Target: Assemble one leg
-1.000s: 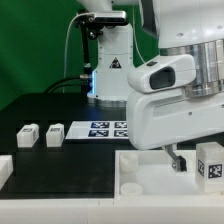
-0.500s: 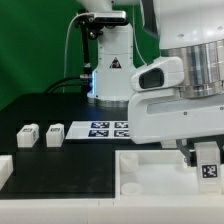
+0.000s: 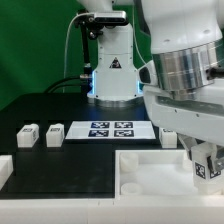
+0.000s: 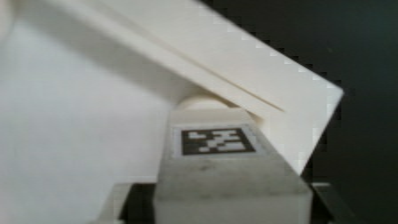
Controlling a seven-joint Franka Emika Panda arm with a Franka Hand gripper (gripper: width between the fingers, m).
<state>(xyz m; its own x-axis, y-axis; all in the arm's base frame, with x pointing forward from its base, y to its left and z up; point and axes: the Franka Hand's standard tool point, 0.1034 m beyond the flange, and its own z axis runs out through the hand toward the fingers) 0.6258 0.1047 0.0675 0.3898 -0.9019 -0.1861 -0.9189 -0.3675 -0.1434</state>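
My gripper (image 3: 205, 163) is shut on a leg (image 3: 208, 168), a small white block with a black-and-white marker, at the exterior view's right over the large white tray (image 3: 140, 172). In the wrist view the leg (image 4: 217, 150) sits between my fingers (image 4: 146, 203), its rounded end close to the tray's corner rim (image 4: 267, 85). Two more legs (image 3: 27, 135) (image 3: 54, 133) stand on the black table at the exterior view's left. Another small white block (image 3: 168, 139) shows just behind the tray.
The marker board (image 3: 110, 128) lies on the table behind the tray. The robot base (image 3: 110, 65) stands at the back. A white part (image 3: 4, 170) lies at the exterior view's left edge.
My gripper closed on the leg at the exterior view's right. The wrist has since tilted, uncovering more of the marker board.
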